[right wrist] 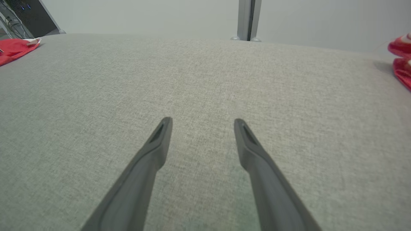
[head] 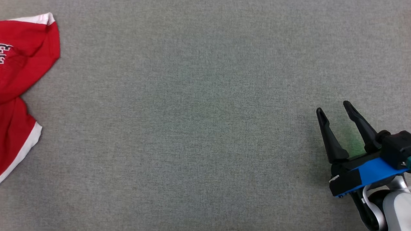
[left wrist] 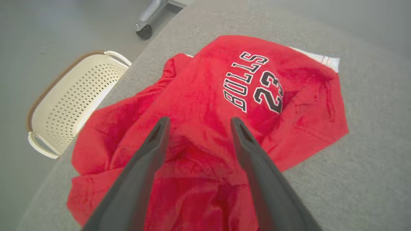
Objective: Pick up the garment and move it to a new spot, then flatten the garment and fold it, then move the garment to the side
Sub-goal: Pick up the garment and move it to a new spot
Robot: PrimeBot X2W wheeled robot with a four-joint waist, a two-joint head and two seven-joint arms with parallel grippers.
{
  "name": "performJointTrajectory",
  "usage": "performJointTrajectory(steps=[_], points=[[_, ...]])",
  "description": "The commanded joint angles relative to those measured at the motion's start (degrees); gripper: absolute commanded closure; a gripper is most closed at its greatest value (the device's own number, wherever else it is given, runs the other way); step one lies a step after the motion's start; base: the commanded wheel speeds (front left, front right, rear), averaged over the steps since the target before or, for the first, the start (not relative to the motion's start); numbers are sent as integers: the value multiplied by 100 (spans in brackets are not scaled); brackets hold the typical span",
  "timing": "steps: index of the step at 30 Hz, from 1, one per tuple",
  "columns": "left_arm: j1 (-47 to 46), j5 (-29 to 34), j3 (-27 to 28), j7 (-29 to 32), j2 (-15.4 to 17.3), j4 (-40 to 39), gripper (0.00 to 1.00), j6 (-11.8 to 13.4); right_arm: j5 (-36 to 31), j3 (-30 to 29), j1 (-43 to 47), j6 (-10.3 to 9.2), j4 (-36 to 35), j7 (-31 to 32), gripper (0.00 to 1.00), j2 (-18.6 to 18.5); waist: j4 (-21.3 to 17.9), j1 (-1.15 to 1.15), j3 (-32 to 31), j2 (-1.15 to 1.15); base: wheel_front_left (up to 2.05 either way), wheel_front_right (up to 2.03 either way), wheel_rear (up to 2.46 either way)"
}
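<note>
Grey fabric table | red garment near edge | cream basket beside

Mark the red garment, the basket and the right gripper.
red garment (left wrist: pixel 199 93): left wrist view, cloth beside the lettering.
basket (left wrist: pixel 74 99): left wrist view, perforated wall.
right gripper (head: pixel 334 107): head view, midway between fingertips.

Open table before us
We see bare grey table across the middle; the crumpled red garment blocks its left edge, with a cream basket beside that edge.
</note>
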Motion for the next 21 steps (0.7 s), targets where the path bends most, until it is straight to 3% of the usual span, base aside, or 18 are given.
performJointTrajectory(steps=[1,8,9,10,12,15,21], points=[[-92,10,-11,74,71,153,0,-4,20,-27,-77,3,-119,24,0,-62,-26,-2,132,-2,0,0,0],[16,-35,-8,213,-29,799,1,208,93,-14,-51,3,-421,62,0,-45,-277,-2,412,-2,0,0,0],[56,-57,-29,240,-80,896,58,205,95,-23,-17,3,-444,57,0,-26,-296,-2,416,-2,0,0,0],[90,-95,-47,294,-125,980,100,186,104,-39,21,3,-454,54,0,-7,-312,-2,415,-2,0,0,0],[131,-156,-73,373,-190,1080,100,128,115,-51,59,3,-422,43,0,2,-328,-2,386,-2,0,0,0],[43,-264,-118,307,-224,1021,100,-156,149,-67,95,3,-341,19,0,31,-309,-2,249,-2,0,0,0],[-351,83,-344,-92,213,562,100,-424,223,21,55,3,-116,-97,0,150,-238,-2,-309,-2,0,0,0]])
